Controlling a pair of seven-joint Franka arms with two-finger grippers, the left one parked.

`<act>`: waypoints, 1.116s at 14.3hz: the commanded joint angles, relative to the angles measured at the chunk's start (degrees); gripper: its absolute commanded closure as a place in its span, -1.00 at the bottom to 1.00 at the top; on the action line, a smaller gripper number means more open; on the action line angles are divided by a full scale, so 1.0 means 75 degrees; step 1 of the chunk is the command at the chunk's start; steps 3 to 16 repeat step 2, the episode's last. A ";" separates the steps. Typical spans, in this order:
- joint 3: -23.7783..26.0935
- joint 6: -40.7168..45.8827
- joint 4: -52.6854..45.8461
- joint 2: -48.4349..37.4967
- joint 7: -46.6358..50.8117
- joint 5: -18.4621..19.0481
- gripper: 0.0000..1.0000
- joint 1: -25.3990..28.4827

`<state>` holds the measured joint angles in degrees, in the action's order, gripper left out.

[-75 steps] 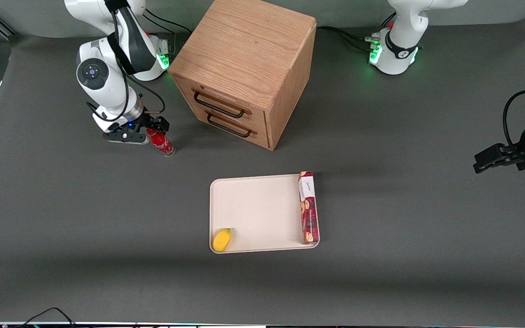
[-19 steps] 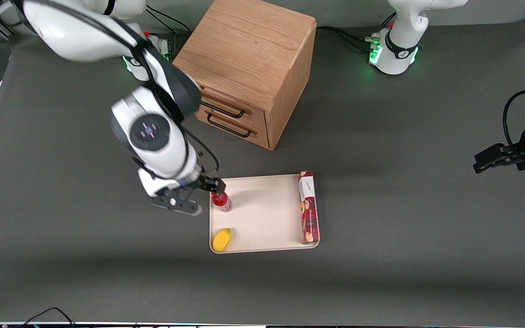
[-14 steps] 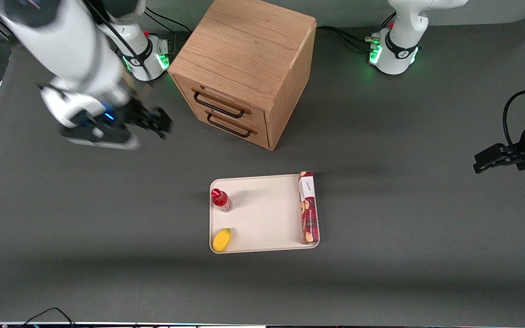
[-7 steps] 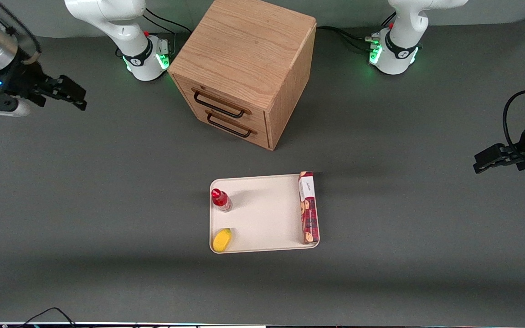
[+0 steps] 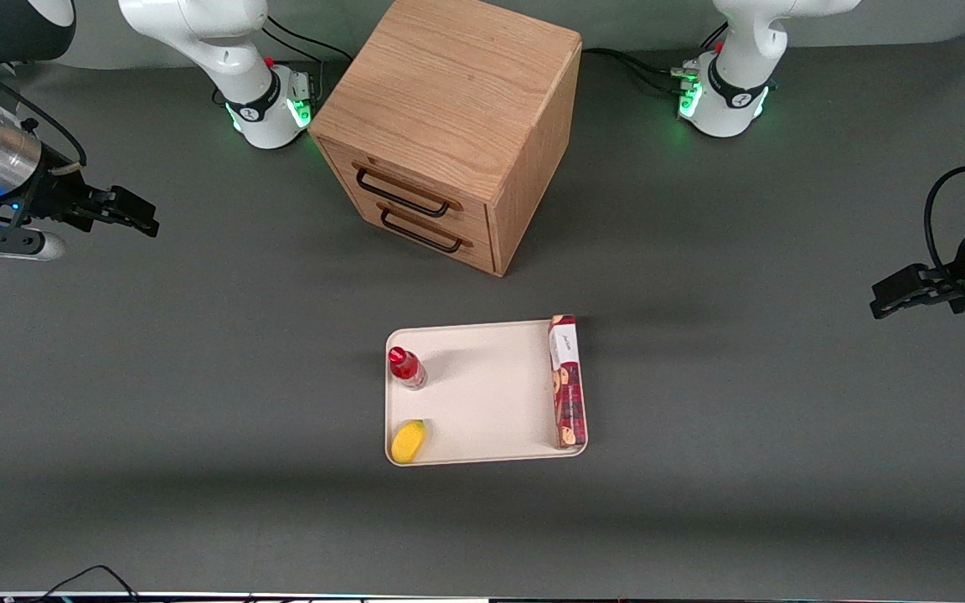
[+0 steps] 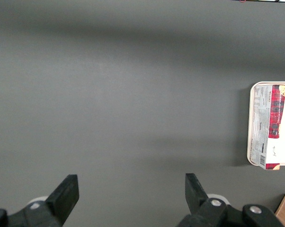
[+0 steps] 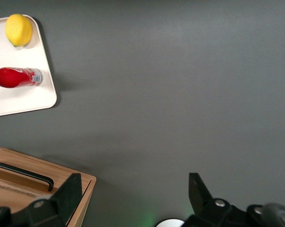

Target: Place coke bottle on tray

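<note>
Your gripper (image 5: 126, 213) hangs open and empty toward the working arm's end of the worktop, the coke bottle (image 5: 406, 368) already upright on the tray (image 5: 487, 394), so nothing looks left.

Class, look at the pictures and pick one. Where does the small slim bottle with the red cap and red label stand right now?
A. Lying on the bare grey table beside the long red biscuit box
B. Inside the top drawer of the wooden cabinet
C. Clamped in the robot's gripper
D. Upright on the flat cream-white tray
D: the small slim red-capped coke bottle stands upright on the cream-white tray, while the open gripper hangs empty toward the working arm's end of the table.
</note>
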<state>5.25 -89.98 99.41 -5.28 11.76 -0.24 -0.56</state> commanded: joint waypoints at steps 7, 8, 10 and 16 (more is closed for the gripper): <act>-0.0253 0.0149 -0.0585 0.0188 -0.0278 -0.0144 -1.00 0.0063; -0.0253 0.0149 -0.0585 0.0188 -0.0278 -0.0144 -1.00 0.0063; -0.0253 0.0149 -0.0585 0.0188 -0.0278 -0.0144 -1.00 0.0063; -0.0253 0.0149 -0.0585 0.0188 -0.0278 -0.0144 -1.00 0.0063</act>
